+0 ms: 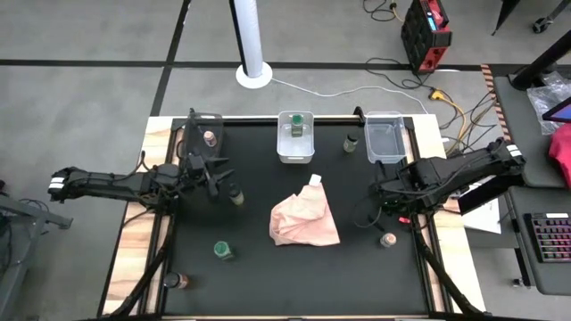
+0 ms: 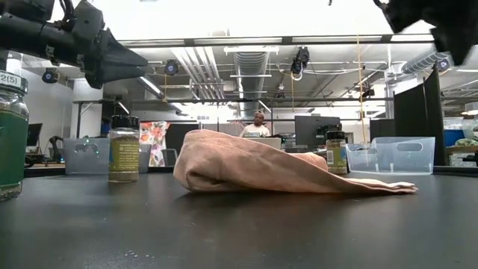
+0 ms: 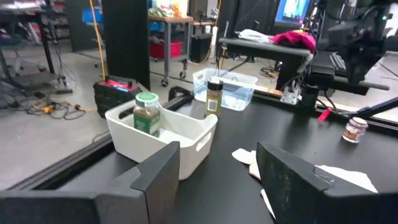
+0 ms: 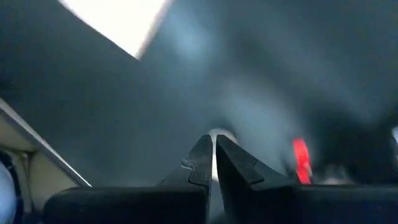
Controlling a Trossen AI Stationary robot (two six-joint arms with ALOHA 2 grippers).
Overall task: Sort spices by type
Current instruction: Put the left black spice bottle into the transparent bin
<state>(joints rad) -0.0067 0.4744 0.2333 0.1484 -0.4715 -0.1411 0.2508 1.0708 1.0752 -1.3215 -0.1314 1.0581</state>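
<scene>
Spice jars are scattered all over your matte black table (image 1: 294, 285): small glass cylinders with screw lids. One green-lidded jar (image 1: 296, 126) sits inside the white plastic bin (image 1: 295, 153) at the back middle, and another green-lidded one (image 1: 222, 251) stands loose on the mat at front left. You've got a dark-lidded jar (image 1: 351, 142) standing between the white bin and the clear bin (image 1: 384, 150), plus a tan-lidded jar (image 1: 388, 240) near the right arm. A crumpled pink cloth (image 1: 303, 220), soft and folded, lies mid-table.

Your left gripper (image 1: 217, 178) hangs above the mat with its flat dark fingers (image 3: 158, 177) spread wide, holding nothing, just beside another jar (image 1: 236, 195). Your right gripper (image 1: 385, 198) is low over the mat, fingers (image 4: 198, 165) pinched together with nothing between them.
</scene>
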